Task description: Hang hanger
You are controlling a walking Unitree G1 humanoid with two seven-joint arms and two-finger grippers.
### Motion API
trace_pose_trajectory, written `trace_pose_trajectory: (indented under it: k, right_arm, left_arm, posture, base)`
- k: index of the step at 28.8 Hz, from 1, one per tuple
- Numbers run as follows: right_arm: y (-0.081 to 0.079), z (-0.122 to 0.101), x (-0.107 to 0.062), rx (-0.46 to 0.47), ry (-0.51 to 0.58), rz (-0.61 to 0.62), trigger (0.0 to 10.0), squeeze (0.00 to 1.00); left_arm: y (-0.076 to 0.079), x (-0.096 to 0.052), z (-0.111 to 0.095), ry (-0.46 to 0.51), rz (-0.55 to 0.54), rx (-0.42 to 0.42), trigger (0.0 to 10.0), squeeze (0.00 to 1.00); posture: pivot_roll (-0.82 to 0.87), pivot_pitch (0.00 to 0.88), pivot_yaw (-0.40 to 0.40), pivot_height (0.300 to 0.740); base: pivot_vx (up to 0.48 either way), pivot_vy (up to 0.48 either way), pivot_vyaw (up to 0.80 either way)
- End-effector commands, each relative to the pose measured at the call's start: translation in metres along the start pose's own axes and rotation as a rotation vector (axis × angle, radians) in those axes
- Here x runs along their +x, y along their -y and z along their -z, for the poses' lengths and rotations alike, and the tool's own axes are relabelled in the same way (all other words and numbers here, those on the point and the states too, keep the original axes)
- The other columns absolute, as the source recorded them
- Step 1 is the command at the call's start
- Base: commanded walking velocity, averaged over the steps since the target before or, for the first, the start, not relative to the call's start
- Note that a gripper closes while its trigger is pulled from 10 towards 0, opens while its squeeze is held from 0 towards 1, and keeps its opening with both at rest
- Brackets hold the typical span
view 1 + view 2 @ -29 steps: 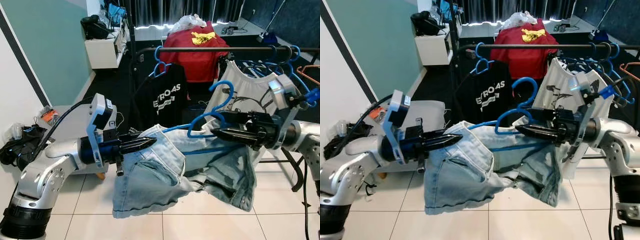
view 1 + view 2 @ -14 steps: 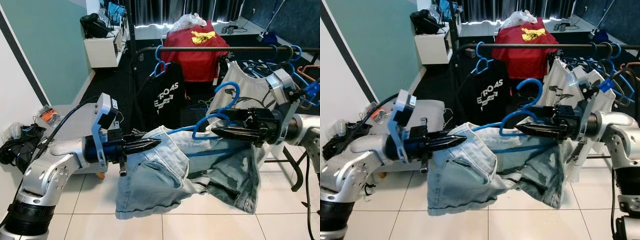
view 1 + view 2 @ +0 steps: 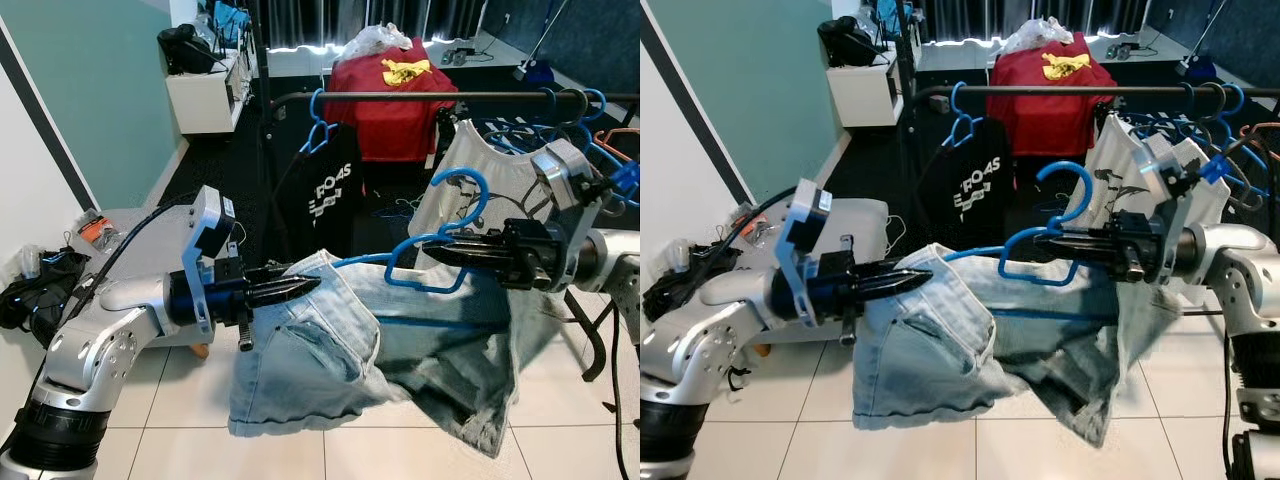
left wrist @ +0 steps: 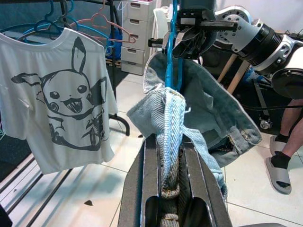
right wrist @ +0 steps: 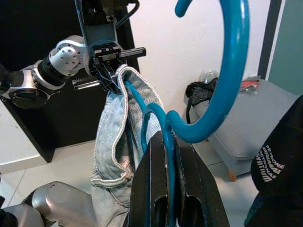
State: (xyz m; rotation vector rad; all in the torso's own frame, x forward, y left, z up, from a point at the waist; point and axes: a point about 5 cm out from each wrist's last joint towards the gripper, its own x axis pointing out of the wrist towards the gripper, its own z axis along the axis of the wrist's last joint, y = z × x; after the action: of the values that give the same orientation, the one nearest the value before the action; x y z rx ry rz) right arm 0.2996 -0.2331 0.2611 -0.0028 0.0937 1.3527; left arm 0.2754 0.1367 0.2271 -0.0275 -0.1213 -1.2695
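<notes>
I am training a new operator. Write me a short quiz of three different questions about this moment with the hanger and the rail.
1. True or false: the blue hanger already hangs on the black rail.
2. Which tool grips the waistband of the denim shorts? A) left tool B) right tool
3. Fill in: the white T-shirt on the rail bears a printed cartoon ____.

Key:
1. False; the right tool holds it in front of the rail.
2. A
3. Character
</notes>
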Motion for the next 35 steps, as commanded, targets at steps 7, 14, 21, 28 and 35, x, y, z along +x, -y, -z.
trace_pose_trajectory:
  k: [7, 14, 21, 28, 35]
  right_arm:
    - [-0.002, -0.003, 0.002, 0.010, 0.017, -0.025, 0.0, 0.00]
    - [-0.004, -0.003, 0.003, 0.017, 0.016, -0.041, 0.0, 0.00]
    - [-0.006, -0.003, 0.004, 0.025, 0.025, -0.056, 0.0, 0.00]
    - [-0.011, 0.003, 0.011, 0.054, 0.054, -0.081, 0.0, 0.00]
    - [-0.013, 0.005, 0.015, 0.068, 0.056, -0.105, 0.0, 0.00]
  left_arm:
    - [-0.001, 0.002, -0.007, 0.027, 0.016, 0.032, 0.0, 0.00]
    - [-0.002, 0.002, -0.007, 0.028, 0.016, 0.036, 0.0, 0.00]
    - [-0.001, 0.001, -0.007, 0.029, 0.015, 0.037, 0.0, 0.00]
    - [0.001, -0.001, -0.004, 0.022, 0.007, 0.030, 0.0, 0.00]
    - [0.004, -0.003, -0.003, 0.019, -0.005, 0.026, 0.0, 0.00]
  posture:
    - [-0.06, 0.009, 0.026, 0.740]
    - [-0.06, 0.000, 0.026, 0.740]
    - [-0.04, 0.000, 0.029, 0.740]
    - [-0.02, 0.000, 0.023, 0.740]
    - [-0.01, 0.000, 0.022, 0.740]
  base:
    - [0.000, 0.000, 0.00]
    - [0.000, 0.000, 0.00]
    - [0.000, 0.000, 0.00]
    - [0.000, 0.000, 0.00]
    - [0.000, 0.000, 0.00]
